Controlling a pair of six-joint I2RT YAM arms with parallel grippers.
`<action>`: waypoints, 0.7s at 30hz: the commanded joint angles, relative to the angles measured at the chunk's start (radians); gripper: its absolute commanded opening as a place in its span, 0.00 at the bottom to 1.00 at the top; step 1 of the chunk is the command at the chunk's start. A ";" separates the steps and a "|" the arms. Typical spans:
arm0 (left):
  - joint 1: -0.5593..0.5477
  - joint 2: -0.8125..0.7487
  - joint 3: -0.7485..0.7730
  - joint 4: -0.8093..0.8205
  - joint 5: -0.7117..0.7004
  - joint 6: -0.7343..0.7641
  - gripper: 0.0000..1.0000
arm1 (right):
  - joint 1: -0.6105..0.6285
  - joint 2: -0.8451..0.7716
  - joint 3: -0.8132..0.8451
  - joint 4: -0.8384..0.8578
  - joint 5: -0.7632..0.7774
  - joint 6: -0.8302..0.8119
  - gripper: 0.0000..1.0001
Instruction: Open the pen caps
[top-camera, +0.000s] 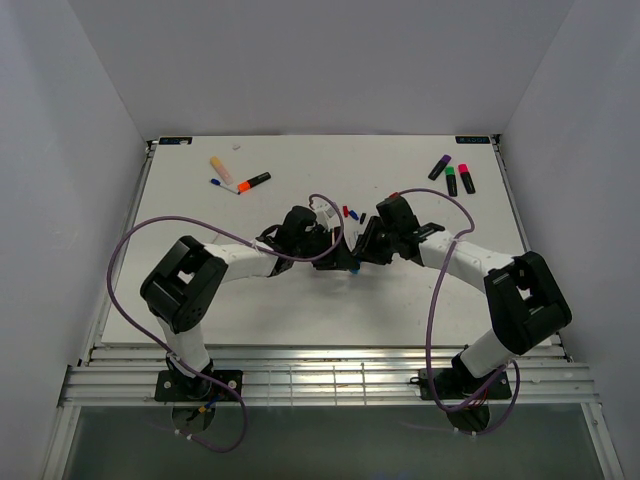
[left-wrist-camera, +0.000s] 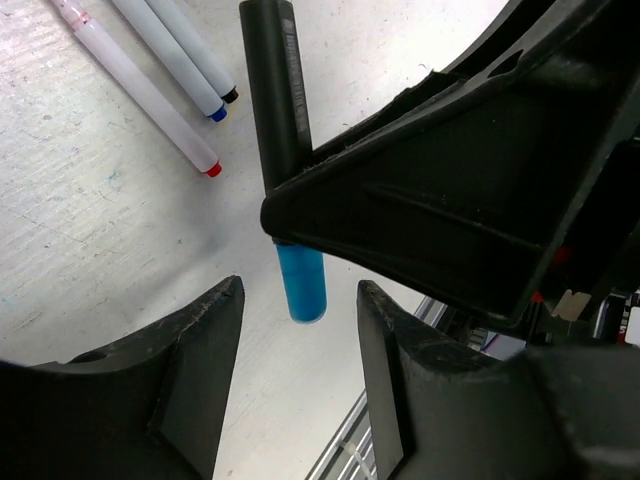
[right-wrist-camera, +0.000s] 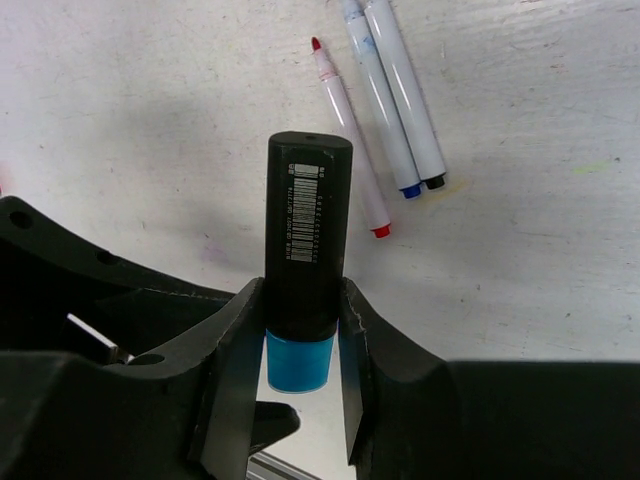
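Note:
My right gripper (right-wrist-camera: 300, 330) is shut on a black highlighter (right-wrist-camera: 308, 240), gripping the body just above its blue pen cap (right-wrist-camera: 299, 362), which sticks out below the fingers. In the left wrist view the same blue cap (left-wrist-camera: 301, 285) shows between the fingertips of my left gripper (left-wrist-camera: 300, 290), which is open with a gap on either side of the cap. From above, both grippers meet at the table's middle, left (top-camera: 335, 250) and right (top-camera: 362, 248).
Three thin white pens (right-wrist-camera: 385, 110) with red, blue and black ends lie just beyond the grippers. An orange-ended highlighter (top-camera: 254, 182) and a thin blue pen (top-camera: 218, 184) lie far left. Purple (top-camera: 440, 166), green (top-camera: 451, 180) and pink (top-camera: 466, 178) highlighters lie far right.

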 joint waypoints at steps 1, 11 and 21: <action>-0.011 -0.013 0.014 0.000 -0.021 0.003 0.59 | 0.012 0.005 0.026 0.059 -0.012 0.041 0.08; -0.015 -0.003 0.005 0.000 -0.024 0.002 0.45 | 0.017 0.011 0.028 0.069 -0.028 0.073 0.08; -0.015 -0.028 -0.029 -0.006 -0.043 -0.003 0.27 | 0.017 0.029 0.048 0.057 0.013 0.061 0.08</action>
